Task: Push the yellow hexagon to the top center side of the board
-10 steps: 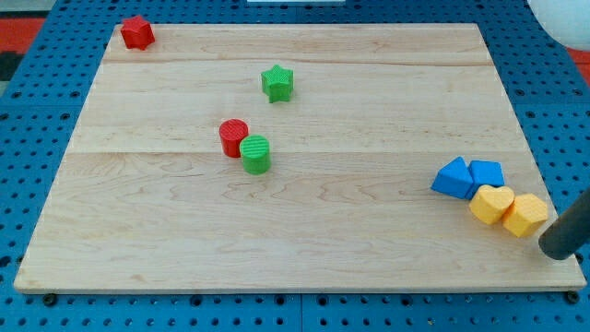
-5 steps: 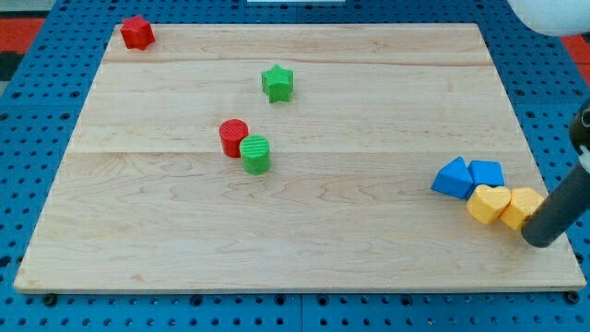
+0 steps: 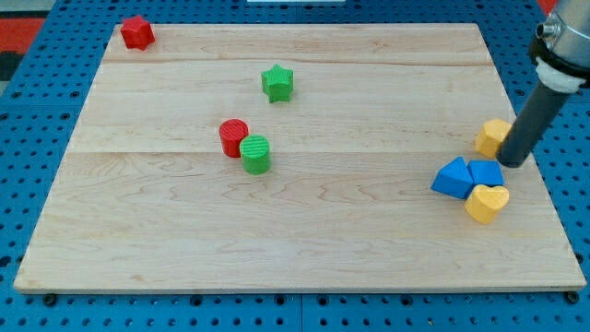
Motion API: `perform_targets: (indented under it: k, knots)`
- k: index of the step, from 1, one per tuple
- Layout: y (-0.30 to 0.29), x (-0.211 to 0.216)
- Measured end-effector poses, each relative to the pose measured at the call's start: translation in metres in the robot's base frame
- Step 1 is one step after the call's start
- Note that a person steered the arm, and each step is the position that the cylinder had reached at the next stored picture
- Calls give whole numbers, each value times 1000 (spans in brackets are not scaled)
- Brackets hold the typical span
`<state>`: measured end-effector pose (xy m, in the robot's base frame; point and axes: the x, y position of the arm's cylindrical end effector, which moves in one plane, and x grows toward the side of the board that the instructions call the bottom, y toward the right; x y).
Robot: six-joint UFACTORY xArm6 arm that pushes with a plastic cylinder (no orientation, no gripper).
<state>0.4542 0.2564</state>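
Observation:
The yellow hexagon (image 3: 491, 136) lies near the board's right edge, about mid-height. My tip (image 3: 513, 160) touches its lower right side; the rod partly hides it. Just below sit a blue triangle-like block (image 3: 453, 177), a blue block (image 3: 486, 172) and a yellow heart (image 3: 487, 203), bunched together. The top centre of the wooden board (image 3: 304, 37) is far up and to the left of the hexagon.
A green star (image 3: 277, 82) lies above the board's centre. A red cylinder (image 3: 233, 137) and a green cylinder (image 3: 255, 153) touch near the centre. A red block (image 3: 136, 32) sits in the top left corner. The arm's body (image 3: 562, 41) shows at the top right.
My tip moved up along the right edge. The yellow hexagon went with it, from beside the yellow heart up to above the blue blocks. The heart shifted slightly.

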Motion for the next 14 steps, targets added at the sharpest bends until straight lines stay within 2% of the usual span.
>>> perform_targets:
  k: [4,6,11,13,14]
  knots:
    - [0,-87]
    - [-52,-86]
    - [-90,-189]
    - [-137,-194]
    - [-145,-181]
